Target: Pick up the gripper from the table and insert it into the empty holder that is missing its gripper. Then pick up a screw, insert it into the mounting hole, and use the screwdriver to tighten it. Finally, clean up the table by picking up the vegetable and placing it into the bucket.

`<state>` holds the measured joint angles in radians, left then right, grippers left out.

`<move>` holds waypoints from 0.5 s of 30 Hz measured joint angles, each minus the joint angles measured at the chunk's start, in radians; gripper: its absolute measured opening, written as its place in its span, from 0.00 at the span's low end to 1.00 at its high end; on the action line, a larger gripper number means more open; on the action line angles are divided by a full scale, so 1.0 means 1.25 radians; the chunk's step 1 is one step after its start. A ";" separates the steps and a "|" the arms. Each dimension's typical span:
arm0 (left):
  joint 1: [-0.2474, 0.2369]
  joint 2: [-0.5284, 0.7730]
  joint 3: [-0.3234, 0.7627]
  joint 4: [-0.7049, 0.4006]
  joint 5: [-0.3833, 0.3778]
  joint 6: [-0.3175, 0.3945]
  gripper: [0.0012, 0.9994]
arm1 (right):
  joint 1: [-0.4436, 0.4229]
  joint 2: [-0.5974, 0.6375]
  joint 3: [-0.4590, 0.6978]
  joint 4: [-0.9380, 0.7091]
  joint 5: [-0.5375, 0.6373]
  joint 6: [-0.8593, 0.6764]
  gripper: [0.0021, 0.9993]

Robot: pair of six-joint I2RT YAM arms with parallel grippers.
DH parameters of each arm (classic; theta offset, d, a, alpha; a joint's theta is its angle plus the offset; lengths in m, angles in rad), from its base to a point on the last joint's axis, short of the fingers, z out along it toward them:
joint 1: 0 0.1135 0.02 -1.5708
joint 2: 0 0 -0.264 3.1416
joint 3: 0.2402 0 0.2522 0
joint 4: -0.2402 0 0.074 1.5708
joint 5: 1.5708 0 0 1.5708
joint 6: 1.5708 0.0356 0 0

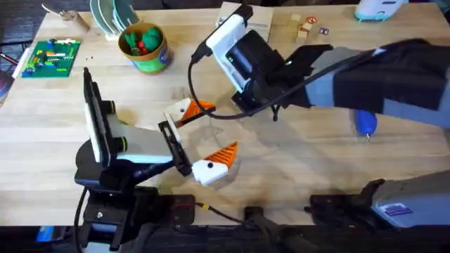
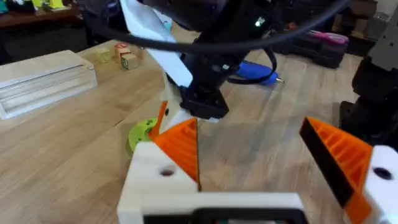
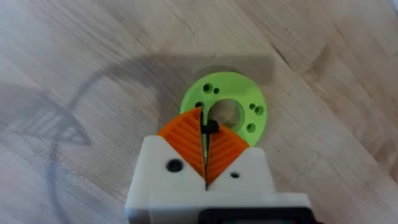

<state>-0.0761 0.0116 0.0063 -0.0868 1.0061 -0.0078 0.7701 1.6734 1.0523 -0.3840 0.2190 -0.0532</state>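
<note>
Stage: you look to be at the screw step. Both white mounts of the left gripper [image 2: 249, 130] carry an orange wedge, so I judge the insert to be done.
Right gripper [image 3: 204, 124]: its fingers are pressed together and pinch a small dark piece [image 3: 211, 127], probably a screw. It hangs right over the green disc [image 3: 224, 112] with small holes.
Left gripper: it is spread wide and holds nothing, held up above the table [image 1: 295, 169] in the middle.
Key relation: the mounting hole [image 2: 166, 171] is in the white holder [image 2: 155, 180], on its upper face. It is just beside the green disc, on the near side from the right gripper. The right arm is the nearer one, so your coming move is a short one toward the near-left.
Orange gripper [image 2: 180, 146]: it sits on that holder, its tip pointing to the disc.
Screwdriver [image 1: 365, 124]: the blue handle lies to the right, partly under the right arm, with its tip toward the near edge. It is well apart from the holder.
Bucket [image 1: 144, 48]: it stands at the far left and contains green and red toy pieces.
Risk: the screw is small, and I think it may tilt in the pinch.
</note>
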 joint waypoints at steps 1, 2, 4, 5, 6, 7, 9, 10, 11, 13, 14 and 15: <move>0.000 0.000 0.000 0.000 0.000 0.000 0.99 | -0.004 -0.008 0.001 -0.001 0.000 0.000 0.00; 0.000 0.000 0.000 0.000 0.000 0.000 0.99 | -0.008 -0.015 0.004 -0.005 0.000 0.000 0.00; 0.000 0.000 0.000 0.000 0.000 0.000 0.99 | -0.017 -0.031 0.019 -0.017 0.000 0.000 0.00; 0.000 0.000 0.000 0.000 0.000 0.000 0.99 | -0.021 -0.037 0.030 -0.025 0.000 -0.001 0.00; 0.000 0.000 0.000 0.000 0.000 0.000 0.99 | -0.024 -0.042 0.042 -0.036 0.000 -0.003 0.00; 0.000 0.000 0.000 0.000 0.000 0.000 0.99 | -0.026 -0.047 0.059 -0.054 0.000 -0.007 0.00; 0.000 0.000 0.000 0.000 0.000 0.000 0.99 | -0.026 -0.049 0.095 -0.095 0.000 -0.019 0.00; 0.000 0.000 0.000 0.000 0.000 0.000 0.99 | -0.026 -0.049 0.117 -0.118 0.000 -0.024 0.00; 0.000 0.000 0.000 0.000 0.000 0.000 0.99 | -0.026 -0.049 0.137 -0.137 -0.001 -0.028 0.00; 0.000 0.000 0.000 0.000 0.000 0.000 0.99 | -0.026 -0.049 0.181 -0.178 -0.006 -0.036 0.00; 0.000 0.000 0.000 0.000 0.000 0.000 0.99 | -0.026 -0.049 0.207 -0.202 -0.016 -0.042 0.00; 0.000 0.000 0.000 0.000 0.000 0.000 0.99 | -0.026 -0.049 0.234 -0.222 -0.027 -0.046 0.00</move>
<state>-0.0761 0.0116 0.0063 -0.0868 1.0061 -0.0074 0.7372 1.6119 1.3442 -0.6608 0.1853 -0.1101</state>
